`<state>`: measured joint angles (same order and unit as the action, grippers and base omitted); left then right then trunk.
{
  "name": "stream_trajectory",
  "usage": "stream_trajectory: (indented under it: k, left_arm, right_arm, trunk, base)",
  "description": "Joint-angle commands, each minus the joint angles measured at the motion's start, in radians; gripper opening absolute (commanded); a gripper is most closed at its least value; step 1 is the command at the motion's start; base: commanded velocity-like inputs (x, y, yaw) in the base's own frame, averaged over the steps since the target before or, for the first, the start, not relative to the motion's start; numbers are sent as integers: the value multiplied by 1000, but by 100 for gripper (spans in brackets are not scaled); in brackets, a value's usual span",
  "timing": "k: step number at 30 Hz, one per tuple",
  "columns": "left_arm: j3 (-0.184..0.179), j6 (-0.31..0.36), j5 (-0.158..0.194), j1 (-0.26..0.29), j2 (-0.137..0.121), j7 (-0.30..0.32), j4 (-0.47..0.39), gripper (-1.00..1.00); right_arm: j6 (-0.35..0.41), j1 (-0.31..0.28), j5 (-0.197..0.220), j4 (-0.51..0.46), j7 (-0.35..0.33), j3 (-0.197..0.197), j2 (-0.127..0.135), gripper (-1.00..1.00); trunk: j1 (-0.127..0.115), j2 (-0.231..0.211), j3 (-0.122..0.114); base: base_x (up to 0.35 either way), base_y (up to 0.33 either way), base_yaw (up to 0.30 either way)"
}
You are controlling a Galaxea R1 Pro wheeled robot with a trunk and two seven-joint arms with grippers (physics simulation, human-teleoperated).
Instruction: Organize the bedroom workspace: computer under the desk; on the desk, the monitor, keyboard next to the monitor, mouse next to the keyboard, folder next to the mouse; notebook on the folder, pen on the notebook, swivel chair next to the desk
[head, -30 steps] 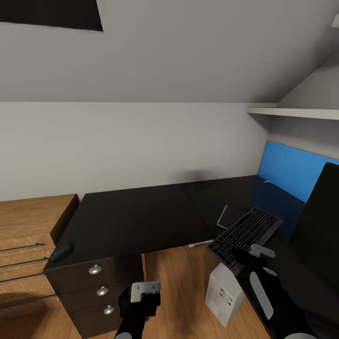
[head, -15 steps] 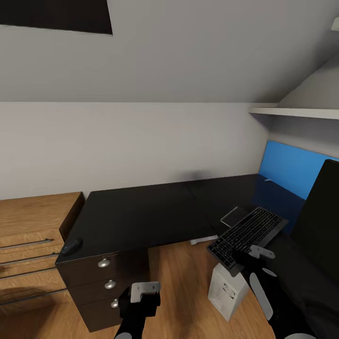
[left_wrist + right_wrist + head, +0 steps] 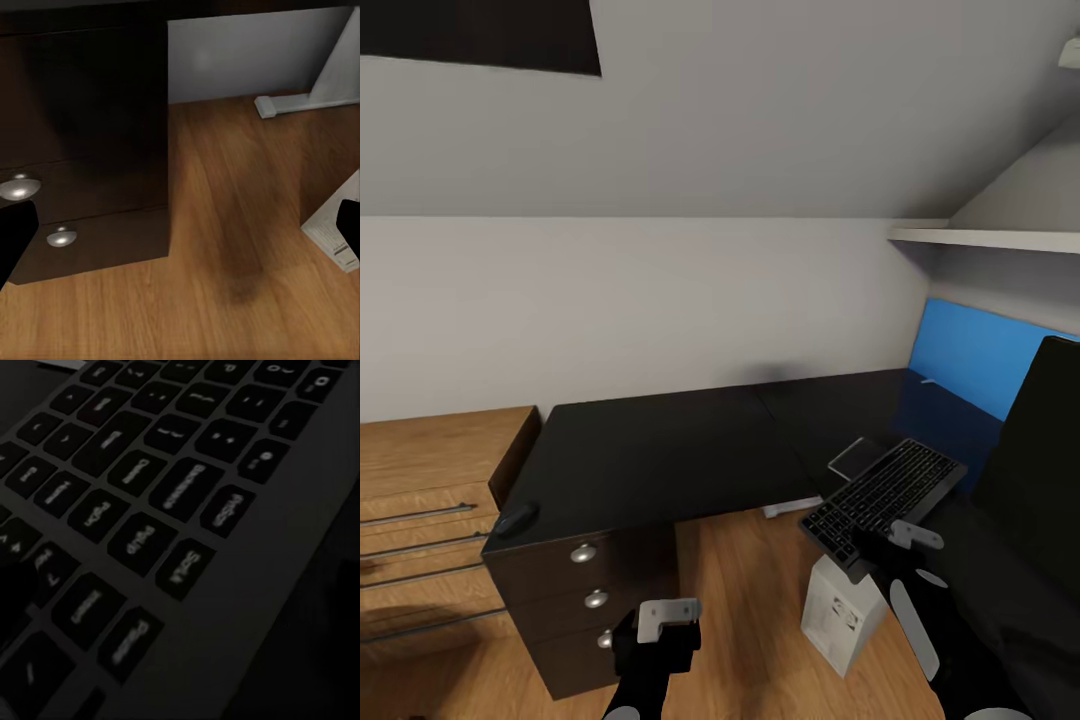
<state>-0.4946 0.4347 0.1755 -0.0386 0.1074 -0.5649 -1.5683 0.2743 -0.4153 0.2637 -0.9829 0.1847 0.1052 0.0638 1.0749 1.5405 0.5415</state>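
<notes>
From the head camera, the desk runs along the pale wall as a glossy black L, its drawers with round silver knobs at the near left end and a wooden dresser just beside it. The mouse lies on the desk's front left corner, above the drawers. The right gripper is open over the near end of the keyboard, which lies tilted over the inner corner of the desk, with its far end close to a small flat grey notebook lying on the desktop. The monitor shows as a dark slab at the right edge, in front of a blue wall panel. The computer stands on the wooden floor under the keyboard, by the right arm. The left gripper hangs low in front of the drawers, empty. Through the left wrist camera, its dark fingertips sit wide apart at the picture's edges, with two drawer knobs, bare floor and a corner of the computer between them. Through the right wrist camera, the keyboard lies very close, its dark keys lettered faintly, and the jaws are wide apart above it.
</notes>
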Motion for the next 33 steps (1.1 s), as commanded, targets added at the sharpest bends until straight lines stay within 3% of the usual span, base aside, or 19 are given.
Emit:
stream_trajectory:
  k: [1, 9, 33]
  left_arm:
    - [-1, 2, 9, 0, 0, -7, -2, 100]
    - [-1, 3, 9, 0, 0, -7, -1, 100]
    - [-3, 3, 7, 0, 0, -7, 9, 100]
  right_arm:
    - [2, 0, 12, 30, 7, -1, 0, 100]
    - [2, 0, 10, 33, 7, -1, 1, 100]
    - [2, 0, 9, 32, 7, -2, 1, 100]
  trunk:
    - [0, 0, 1]
    - [0, 0, 1]
    - [-92, -168, -74]
  base:
    - [-35, 0, 0]
    - [-9, 0, 0]
    - [0, 0, 0]
